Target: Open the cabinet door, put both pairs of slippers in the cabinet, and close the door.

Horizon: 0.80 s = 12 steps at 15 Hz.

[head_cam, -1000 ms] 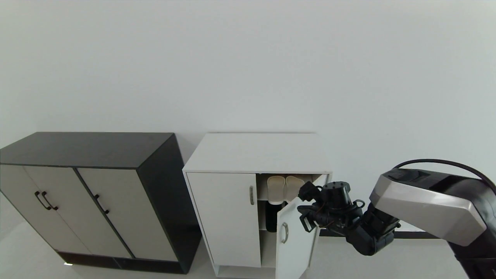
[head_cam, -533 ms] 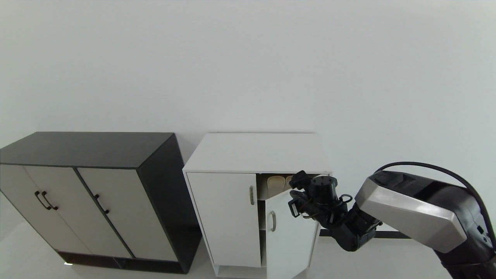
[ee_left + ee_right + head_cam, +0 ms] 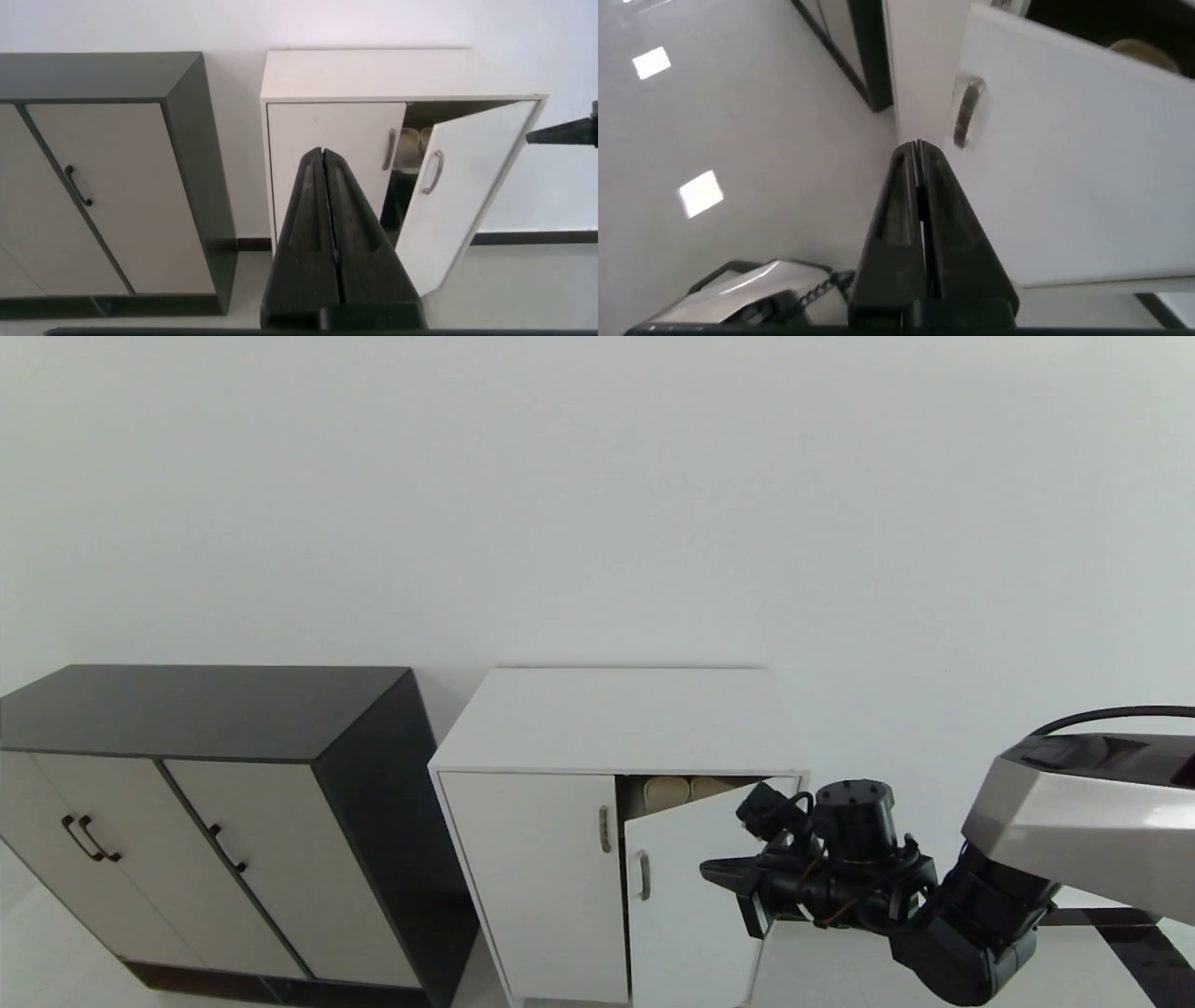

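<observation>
In the head view the white cabinet (image 3: pixel 616 719) stands beside a dark cabinet (image 3: pixel 187 709), its left door shut and its right door (image 3: pixel 686 924) ajar by a narrow gap. A pale pair of slippers (image 3: pixel 688 789) shows on the top shelf through that gap. The right gripper (image 3: pixel 709 868) sits in front of the door's outer face with its fingers pressed together and nothing between them. In the left wrist view the left gripper (image 3: pixel 323 159) is held well back from the cabinet, its jaws fully together and empty. In the right wrist view the right gripper's closed tip lies near the door's handle (image 3: pixel 966 112); I cannot tell whether it touches the panel.
</observation>
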Available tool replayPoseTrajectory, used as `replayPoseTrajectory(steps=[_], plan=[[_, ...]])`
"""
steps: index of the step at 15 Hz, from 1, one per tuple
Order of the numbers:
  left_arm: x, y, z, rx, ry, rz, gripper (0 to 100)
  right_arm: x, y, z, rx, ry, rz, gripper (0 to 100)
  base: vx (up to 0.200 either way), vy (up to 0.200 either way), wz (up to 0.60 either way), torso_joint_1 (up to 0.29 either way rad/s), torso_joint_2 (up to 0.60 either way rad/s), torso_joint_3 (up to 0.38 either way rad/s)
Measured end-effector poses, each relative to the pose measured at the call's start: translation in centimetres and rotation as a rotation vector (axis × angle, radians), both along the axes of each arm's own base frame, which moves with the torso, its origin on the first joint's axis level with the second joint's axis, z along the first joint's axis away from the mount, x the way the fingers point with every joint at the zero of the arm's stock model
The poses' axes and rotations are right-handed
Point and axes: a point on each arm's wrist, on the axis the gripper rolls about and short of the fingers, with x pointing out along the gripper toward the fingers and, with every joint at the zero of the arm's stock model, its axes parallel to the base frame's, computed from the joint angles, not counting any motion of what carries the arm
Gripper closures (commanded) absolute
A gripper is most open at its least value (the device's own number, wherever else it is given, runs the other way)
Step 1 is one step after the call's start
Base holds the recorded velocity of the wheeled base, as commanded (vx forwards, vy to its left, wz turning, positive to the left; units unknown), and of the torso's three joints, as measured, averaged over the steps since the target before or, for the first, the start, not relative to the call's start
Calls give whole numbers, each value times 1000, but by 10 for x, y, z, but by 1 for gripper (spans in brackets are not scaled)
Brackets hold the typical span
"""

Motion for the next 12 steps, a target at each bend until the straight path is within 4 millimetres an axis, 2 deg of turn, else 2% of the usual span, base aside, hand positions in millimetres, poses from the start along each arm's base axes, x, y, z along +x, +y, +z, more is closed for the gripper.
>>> replayPoseTrajectory(steps=[2,4,12], plan=[[0,0,0,0,0,0,100,-5,-1,-4,-9,13,34,100,200,0,0,5,2,2],[0,0,0,-1,0,0,100,-4,-1,-12,-24,29,35,100,0,0,0,0,0,0],[0,0,0,0,0,0,100,30,18,-35,-71,74,-163,100,0,0,0,0,0,0]])
